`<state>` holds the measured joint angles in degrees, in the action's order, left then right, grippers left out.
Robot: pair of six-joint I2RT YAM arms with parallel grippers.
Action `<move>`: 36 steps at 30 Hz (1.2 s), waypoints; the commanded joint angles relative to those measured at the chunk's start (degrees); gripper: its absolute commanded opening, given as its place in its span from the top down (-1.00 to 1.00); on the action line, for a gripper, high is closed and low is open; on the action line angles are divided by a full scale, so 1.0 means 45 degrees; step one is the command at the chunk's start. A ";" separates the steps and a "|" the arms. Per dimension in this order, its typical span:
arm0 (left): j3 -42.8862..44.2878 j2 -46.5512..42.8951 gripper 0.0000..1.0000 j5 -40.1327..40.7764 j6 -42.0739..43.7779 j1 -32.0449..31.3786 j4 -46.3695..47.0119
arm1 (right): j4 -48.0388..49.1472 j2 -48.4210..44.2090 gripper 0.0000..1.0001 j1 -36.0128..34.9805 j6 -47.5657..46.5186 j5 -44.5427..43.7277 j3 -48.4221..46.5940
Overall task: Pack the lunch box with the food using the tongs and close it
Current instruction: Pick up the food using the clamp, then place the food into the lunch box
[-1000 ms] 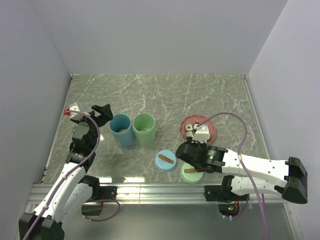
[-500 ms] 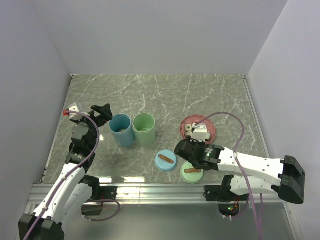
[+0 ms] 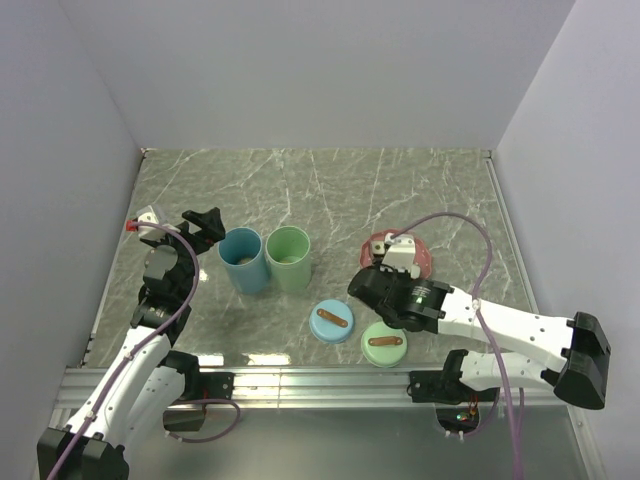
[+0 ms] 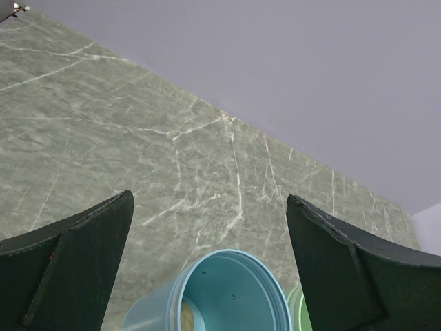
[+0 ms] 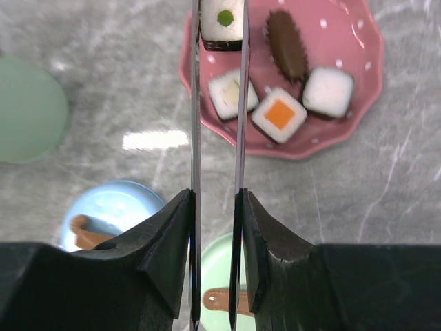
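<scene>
Green-grey marble tabletop [image 3: 330,190] under plain pale walls [image 3: 320,70]. The tongs [image 5: 195,103], squeezed by the fingers of the right gripper [image 5: 215,207], run up the middle of the wrist view. Their arms flank a green-centred food piece [image 5: 222,21] at the upper-left rim of the pink plate [image 5: 344,41]. An orange-topped piece [image 5: 279,114] and three others lie to its lower right. The left gripper [image 4: 209,200] gapes wide above the blue container [image 4: 220,289].

Grey tongs [image 5: 195,138] clasp a green-centred sushi square [image 5: 222,24]; four other pieces [image 5: 279,114] lie on the plate [image 5: 344,55].

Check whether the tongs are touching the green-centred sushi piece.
Touching. The right wrist view shows both arms of the tongs lying against opposite sides of the green-centred sushi piece, with no gap visible on either side.
</scene>
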<state>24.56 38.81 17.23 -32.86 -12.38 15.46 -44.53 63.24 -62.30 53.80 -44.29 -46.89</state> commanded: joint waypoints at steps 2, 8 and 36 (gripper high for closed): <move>-0.0086 -0.0148 -0.99 -0.0080 -0.0158 0.0076 0.0314 | 0.0325 -0.0128 0.30 0.0114 -0.0996 -0.1251 -0.1413; -0.0066 -0.0108 -0.99 -0.0022 -0.0158 0.0076 0.0294 | 0.1047 -0.0070 0.32 0.0095 -0.2323 -0.1563 -0.2566; 0.0090 0.0185 -0.99 0.0311 -0.0061 0.0076 0.0196 | 0.5600 -0.0656 0.42 -0.2111 -0.7034 0.2285 -0.2743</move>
<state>24.56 39.46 18.20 -32.84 -12.38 15.05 -22.06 61.63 -70.96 22.83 -33.04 -59.51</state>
